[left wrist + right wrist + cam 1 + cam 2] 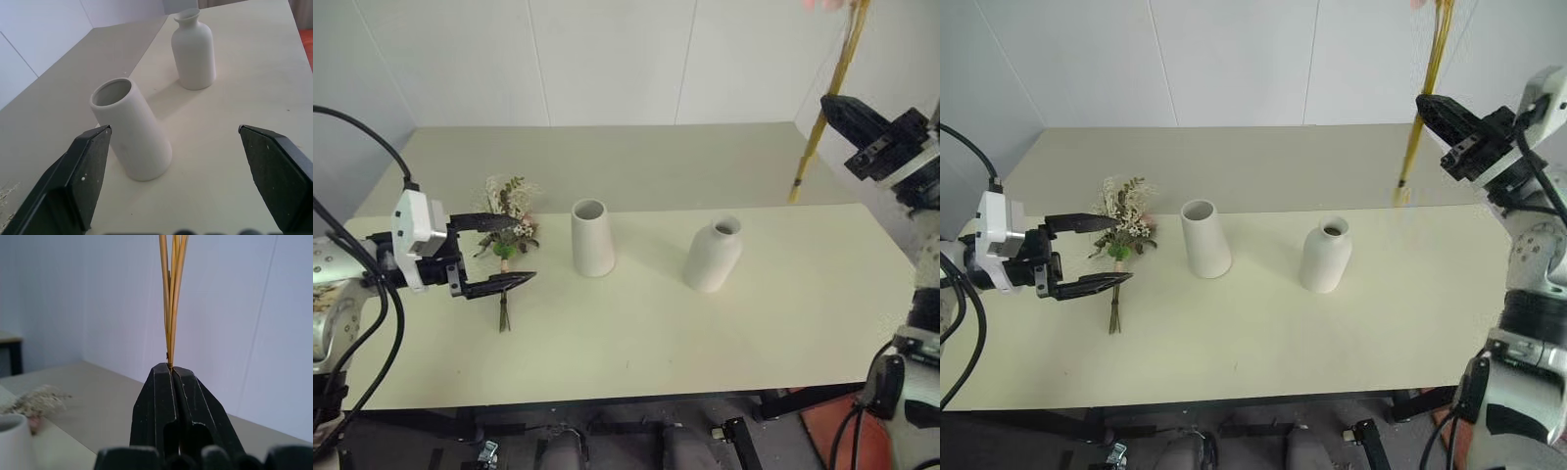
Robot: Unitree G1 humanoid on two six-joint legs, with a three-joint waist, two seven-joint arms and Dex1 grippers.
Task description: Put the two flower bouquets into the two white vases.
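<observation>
The bushy bouquet [510,227] of pale sprigs and green leaves lies on the table at the left, stems toward the front edge. My left gripper [524,252] hovers open over it, one finger across the blossoms and one across the stems as seen from above. In its wrist view the fingers [88,171] frame the tall tapered white vase [592,238] and the rounded narrow-necked white vase [713,255], both upright mid-table. My right gripper [829,104], raised at the far right, is shut on the slim yellow stalks [834,78], which hang upright above the table with pink blossoms at the top.
The cream table [636,333] has a second section [607,157] behind it against the white wall. A reddish object [832,431] lies on the floor past the table's front right corner. Open tabletop stretches right of the rounded vase.
</observation>
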